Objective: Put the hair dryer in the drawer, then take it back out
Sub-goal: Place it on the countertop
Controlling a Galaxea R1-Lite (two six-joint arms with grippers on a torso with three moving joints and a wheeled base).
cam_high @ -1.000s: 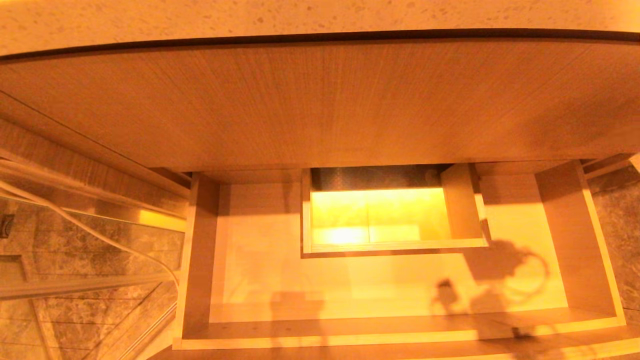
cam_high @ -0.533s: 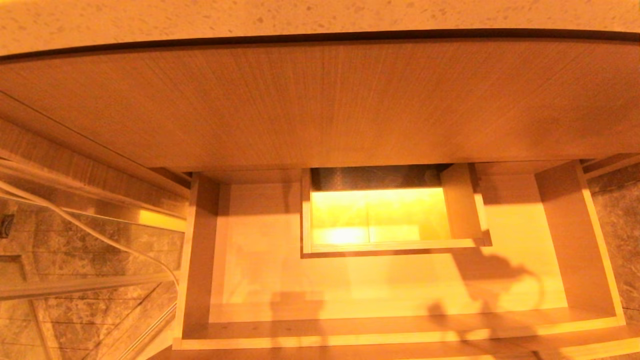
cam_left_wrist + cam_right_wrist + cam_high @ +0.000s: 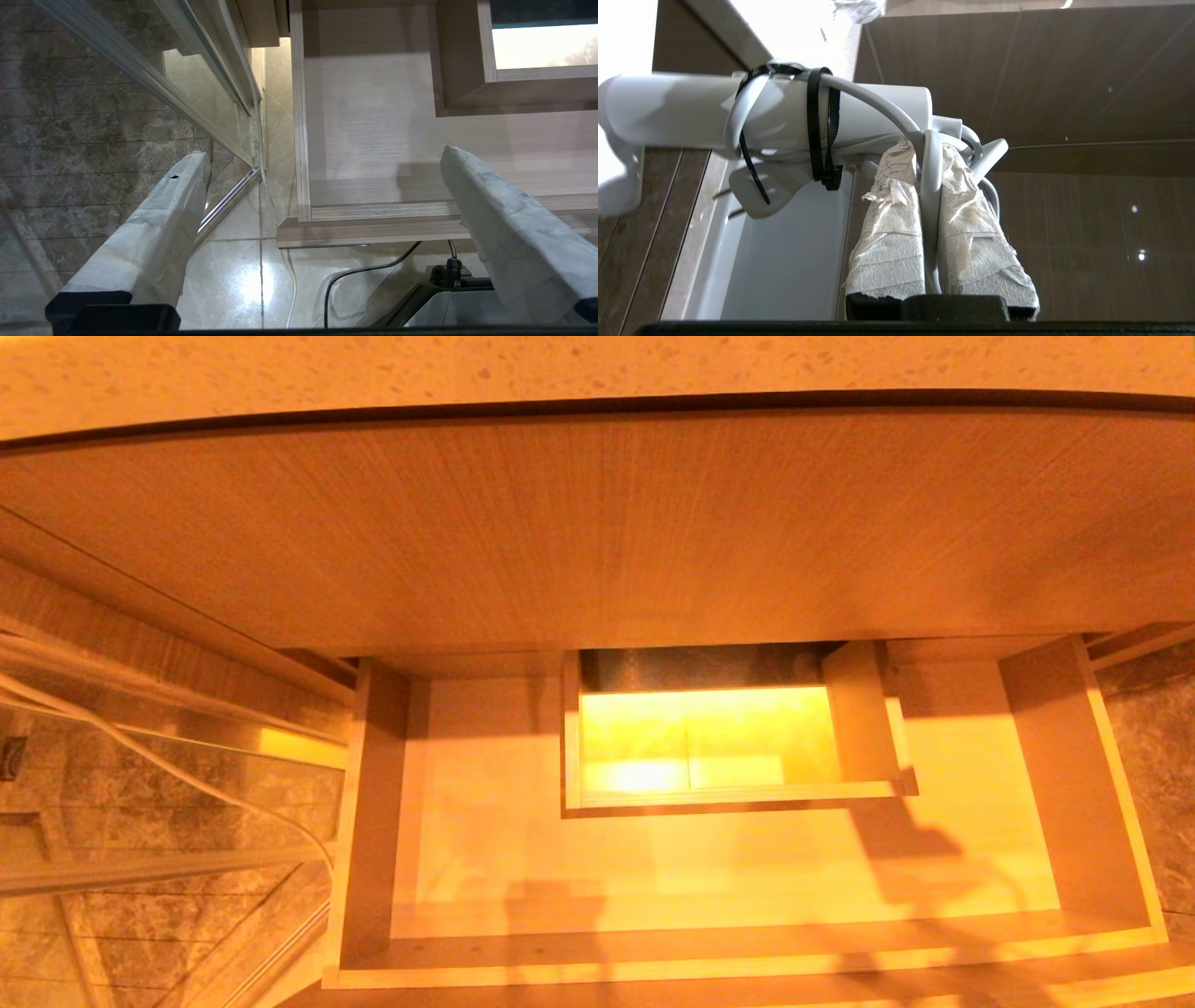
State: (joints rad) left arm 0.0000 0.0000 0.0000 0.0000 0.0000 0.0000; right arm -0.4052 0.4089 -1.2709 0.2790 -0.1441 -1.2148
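Note:
The drawer [image 3: 372, 821] stands pulled out in the head view, its pale floor bare around the boxed cut-out [image 3: 709, 747] at mid-back. Neither arm shows there. The white hair dryer [image 3: 691, 109] appears only in the right wrist view, its cord bundled on the barrel with black ties. My right gripper [image 3: 924, 149] is shut on a grey-white loop of the hair dryer, which is held up in the air against a brown wall. My left gripper [image 3: 324, 154] hangs open and empty above the drawer's front left corner [image 3: 299, 214].
Above the drawer are a taller wood-grain panel [image 3: 597, 523] and a speckled countertop [image 3: 597, 364]. A glass panel with a white cable [image 3: 168, 765] stands at the left. A black cable [image 3: 364, 270] lies on the glossy floor tiles below the drawer front.
The shadow of the gripper and hair dryer on the drawer's right floor has slid toward the front edge and thinned out. The drawer itself has not moved.

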